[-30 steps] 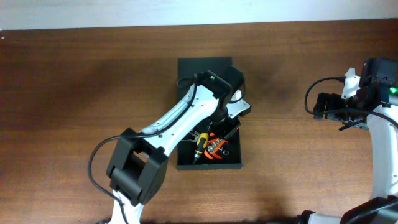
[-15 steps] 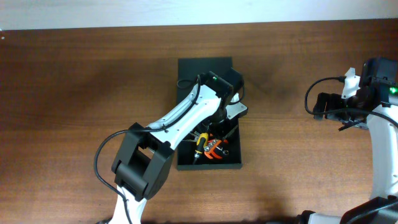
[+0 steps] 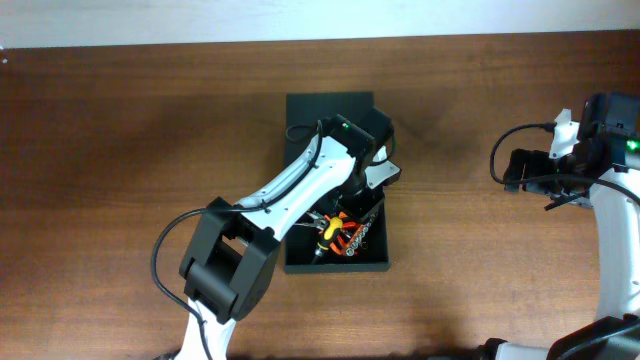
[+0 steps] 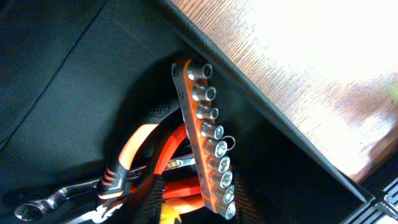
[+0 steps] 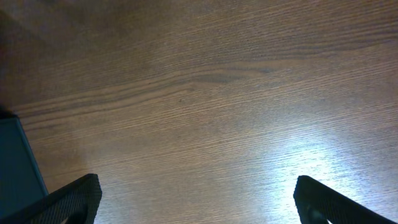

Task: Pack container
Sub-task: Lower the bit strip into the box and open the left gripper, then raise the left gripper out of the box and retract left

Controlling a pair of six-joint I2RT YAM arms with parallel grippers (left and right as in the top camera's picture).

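Left pincer (image 3: 366,198) reaches down into the container (image 3: 322,108) near its right wall. The arm's white links cover it from above and its wrist camera does not show its fingers clearly, but its jaws stand partly apart. The container, a dark square box, sits near the middle of the wooden table (image 3: 130,150), with its lid flap lying flat on the far side. The left wrist view looks into the box: an orange socket rail (image 4: 208,140) with a row of silver sockets lies aslant to the wall, with only one end near it. Beside the rail lie pliers (image 4: 134,155) with orange and black handles, partly under it. A silver wrench (image 4: 56,196) lies on the dark floor near the pliers. From above, a yellow-handled screwdriver (image 3: 325,232) shows among the tools in the near half of the box. Right pincer (image 5: 196,180) hangs over bare wood at the right side of the table, well apart from the container, its two dark fingers (image 5: 68,199) spread wide with nothing between them.
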